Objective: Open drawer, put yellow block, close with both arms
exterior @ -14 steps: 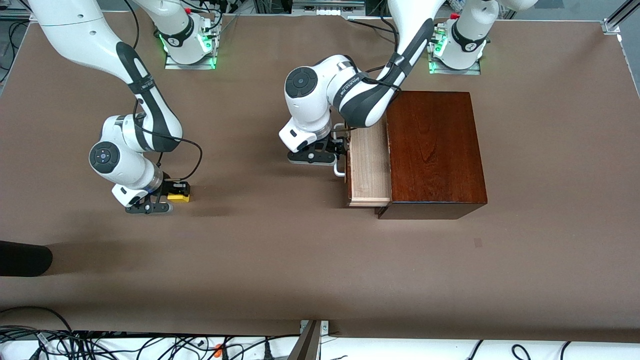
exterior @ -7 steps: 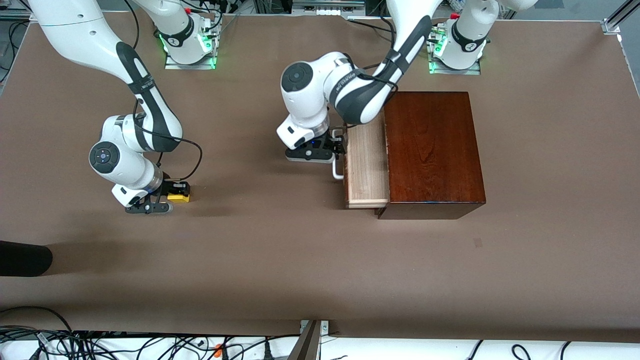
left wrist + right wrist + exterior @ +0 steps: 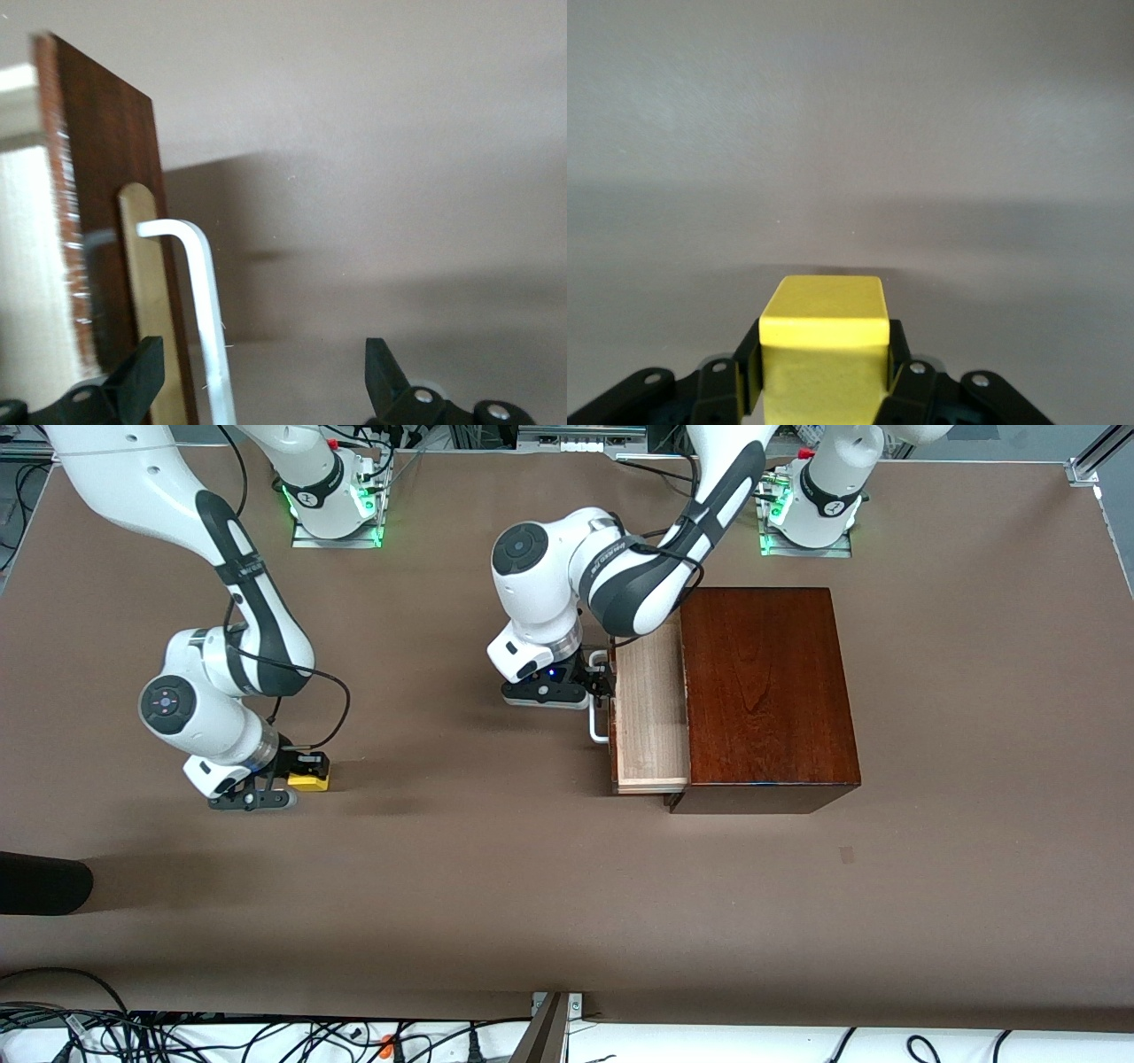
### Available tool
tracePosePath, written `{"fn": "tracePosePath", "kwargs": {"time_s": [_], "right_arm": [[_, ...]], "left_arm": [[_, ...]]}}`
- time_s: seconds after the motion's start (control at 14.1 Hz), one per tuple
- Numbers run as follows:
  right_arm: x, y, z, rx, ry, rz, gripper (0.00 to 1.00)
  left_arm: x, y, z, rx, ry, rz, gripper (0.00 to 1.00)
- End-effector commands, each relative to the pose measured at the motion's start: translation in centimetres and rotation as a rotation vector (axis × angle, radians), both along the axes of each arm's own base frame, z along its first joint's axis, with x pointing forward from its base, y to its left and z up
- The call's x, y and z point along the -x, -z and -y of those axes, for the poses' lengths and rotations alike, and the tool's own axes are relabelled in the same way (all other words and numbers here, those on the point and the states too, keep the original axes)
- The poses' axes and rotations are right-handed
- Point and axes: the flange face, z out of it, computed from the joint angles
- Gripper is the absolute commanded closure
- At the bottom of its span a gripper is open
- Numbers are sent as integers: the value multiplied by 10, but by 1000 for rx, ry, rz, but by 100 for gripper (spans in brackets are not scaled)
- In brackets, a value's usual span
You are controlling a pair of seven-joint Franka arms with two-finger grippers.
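Note:
The drawer point(image 3: 651, 717), a pale wood tray, stands partly pulled out of the reddish-brown box point(image 3: 766, 691). Its dark front point(image 3: 111, 221) carries a white handle point(image 3: 208, 328). My left gripper point(image 3: 602, 686) is at that handle, open. The handle point(image 3: 599, 731) stands between the two fingers, close to one finger point(image 3: 142, 381) and unclamped. My right gripper point(image 3: 292, 775) is shut on the yellow block point(image 3: 307, 781) toward the right arm's end of the table. In the right wrist view the block point(image 3: 824, 354) fills the gap between the fingers of the right gripper point(image 3: 824, 376), low over the brown tabletop.
A dark rounded object point(image 3: 40, 883) pokes in at the table's edge at the right arm's end, nearer the front camera. Cables point(image 3: 177, 1032) lie along the near edge. Open brown tabletop point(image 3: 469, 797) lies between the block and the drawer.
The left arm has risen slightly and the drawer is out about as far as before. The right gripper with the block has shifted slightly toward the right arm's end.

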Motion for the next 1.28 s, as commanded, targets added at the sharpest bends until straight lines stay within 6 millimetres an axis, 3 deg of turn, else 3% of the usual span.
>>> {"fn": "tracePosePath", "kwargs": {"time_s": [0.0,0.21,0.36,0.5,0.64,0.78,0.92,1.21], "right_arm": [[-17,-40,-3,11,-18,-11,77],[-26,-64,-5,13,-25,-9,76],[-28,-92,-13,13,-43,-21,76],[-29,-109,-25,8,-72,-49,75],[-21,-124,-48,-7,-102,-62,75],[-11,-146,-86,-24,-168,-39,75],[6,-169,-135,-50,-275,-18,75],[56,-188,-262,18,-573,49,74]], "left_arm": [[2,-81,-20,41,-34,0,0],[-7,-145,-60,79,-110,-13,0],[-19,-176,-96,65,-98,-19,0],[-34,-208,-143,46,6,-53,0],[-53,-233,-200,115,3,-112,0],[-68,-247,-257,154,26,-176,0],[-77,-258,-307,153,79,-210,0],[-97,-262,-405,162,95,-231,0]]}}
